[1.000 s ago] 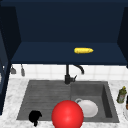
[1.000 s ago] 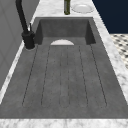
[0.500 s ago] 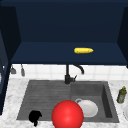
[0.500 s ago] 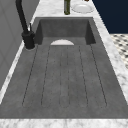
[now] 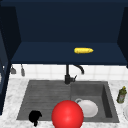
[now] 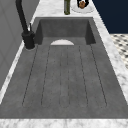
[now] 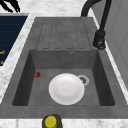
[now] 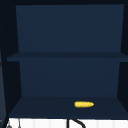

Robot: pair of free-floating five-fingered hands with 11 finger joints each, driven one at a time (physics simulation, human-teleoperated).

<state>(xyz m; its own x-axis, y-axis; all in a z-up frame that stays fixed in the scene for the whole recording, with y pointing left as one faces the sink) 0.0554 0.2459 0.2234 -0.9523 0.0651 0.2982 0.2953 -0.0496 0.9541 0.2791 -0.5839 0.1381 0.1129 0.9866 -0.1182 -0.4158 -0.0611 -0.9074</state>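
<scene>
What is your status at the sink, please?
Left robot hand at drainboard's front corner. Red ball to its right, apart. White plate in basin.

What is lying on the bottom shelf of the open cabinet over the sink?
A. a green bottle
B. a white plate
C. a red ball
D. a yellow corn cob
D: a yellow corn cob lies alone on the bottom shelf of the cabinet; the front view shows it there too, above the faucet.

Corn cob [image 5: 83, 50] on cabinet shelf [image 5: 45, 56].
</scene>
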